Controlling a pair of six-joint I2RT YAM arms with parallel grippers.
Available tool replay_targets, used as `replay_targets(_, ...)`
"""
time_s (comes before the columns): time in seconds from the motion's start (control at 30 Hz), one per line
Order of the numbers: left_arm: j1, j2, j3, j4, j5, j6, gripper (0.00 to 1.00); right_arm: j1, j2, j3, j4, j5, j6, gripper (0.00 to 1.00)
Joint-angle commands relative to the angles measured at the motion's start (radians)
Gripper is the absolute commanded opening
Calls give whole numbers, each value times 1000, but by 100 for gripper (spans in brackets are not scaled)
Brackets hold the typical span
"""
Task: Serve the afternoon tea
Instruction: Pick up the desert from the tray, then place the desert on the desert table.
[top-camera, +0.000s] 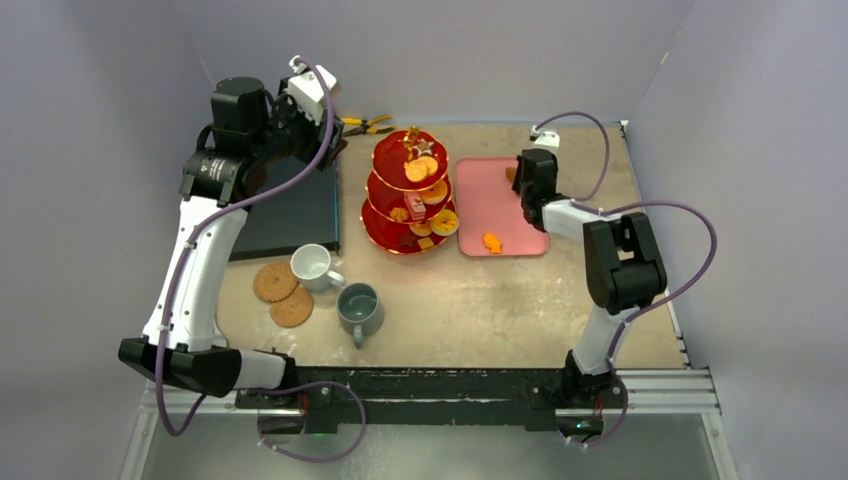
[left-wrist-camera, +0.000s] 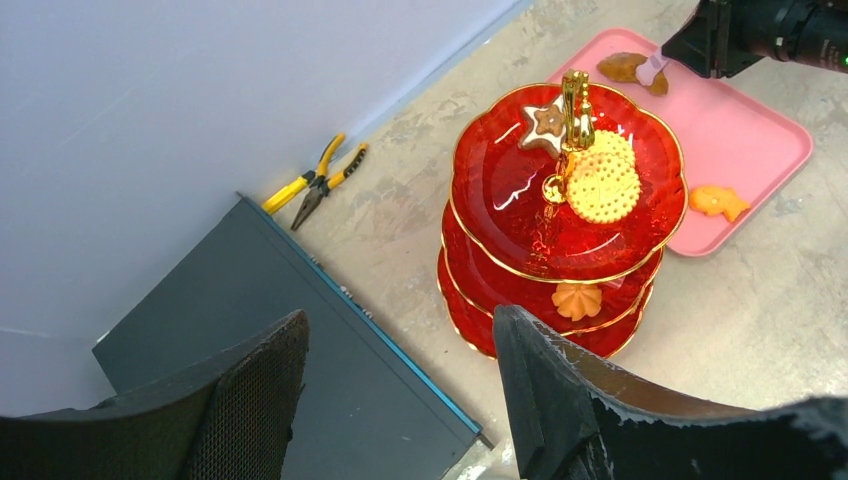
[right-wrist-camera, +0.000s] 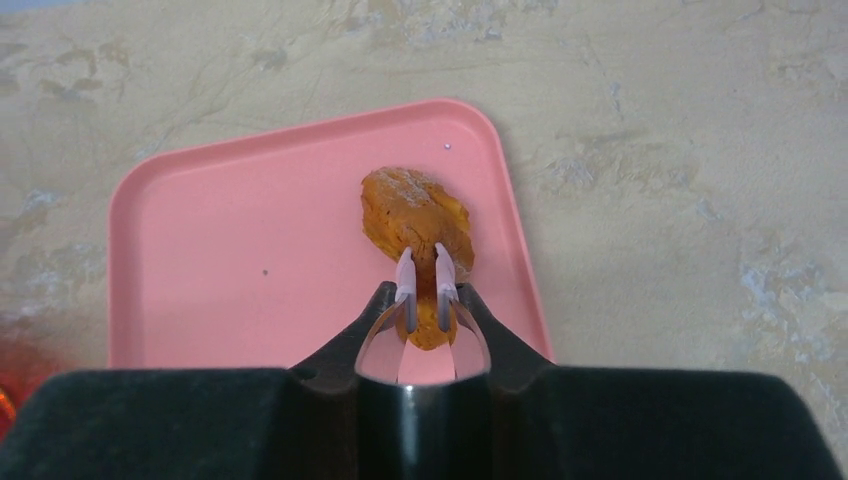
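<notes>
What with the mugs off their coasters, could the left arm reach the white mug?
Likely yes: the left gripper is open and empty, and nothing covers the white mug near that arm.

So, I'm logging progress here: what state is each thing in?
left gripper: open, empty.
right gripper: shut on brown pastry.
pink tray: flat on table.
red stand: upright, tiers loaded.
white mug: upright, off coasters.
grey mug: upright, off coasters.
cork coasters: flat, bare.

The tiered stand (top-camera: 392, 158) blocks the pink tray's (top-camera: 490, 200) left side.
</notes>
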Motion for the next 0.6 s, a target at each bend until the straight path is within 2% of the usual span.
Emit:
replay_targets(0.0, 8, -42, -2, 36, -3, -7, 67, -1, -133, -18, 47, -3, -10, 13)
replay_targets(0.17, 12, -39, -19, 55, -6, -20, 66, 23, -306, -45, 15, -81, -15, 16)
replay_targets(0.4, 15, -50, -41, 56, -23, -9, 66, 165, -528, -45, -116, -103, -62, 19)
replay_targets(0.57, 16, -48, -41, 50, -17, -18, 66, 261, -567, 30, -190, -156, -67, 20)
